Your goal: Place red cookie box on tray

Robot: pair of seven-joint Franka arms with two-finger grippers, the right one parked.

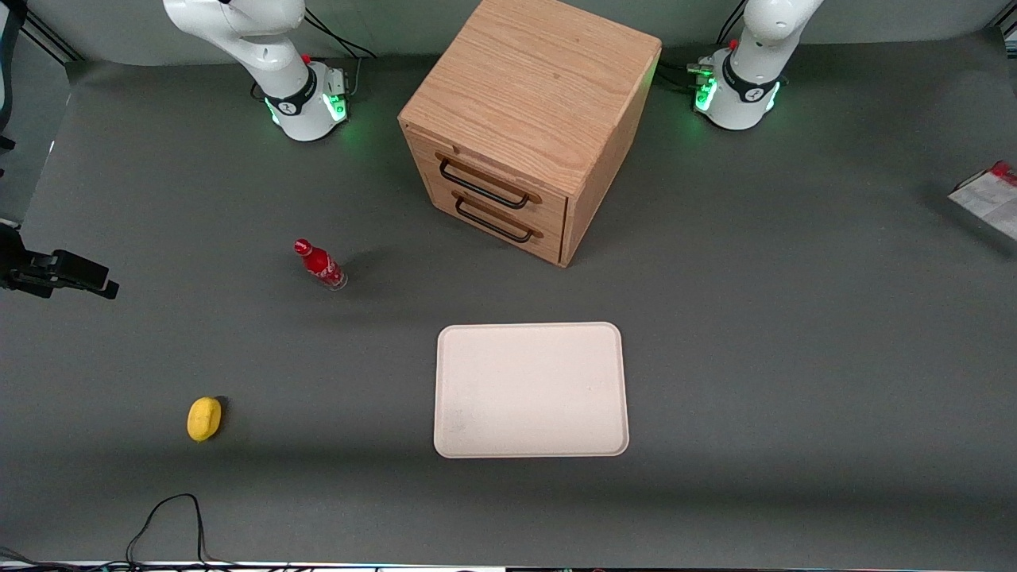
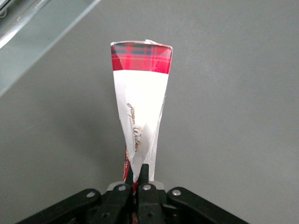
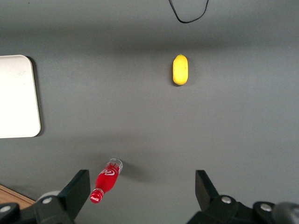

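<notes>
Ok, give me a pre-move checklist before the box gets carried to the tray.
1. Grip: gripper shut on the red cookie box at one narrow end: ok.
2. Box clear of the table: ok.
3. Tray bare: ok.
4. Drawer cabinet farther from the front camera than the tray, drawers shut: ok.
5. Red bottle and yellow lemon-like object toward the parked arm's end, off the likely path: ok.

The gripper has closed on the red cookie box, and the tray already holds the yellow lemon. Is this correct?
Only partly. The gripper is shut on the red cookie box, but the front view shows the tray with nothing on it; the yellow lemon lies on the table toward the parked arm's end.
</notes>
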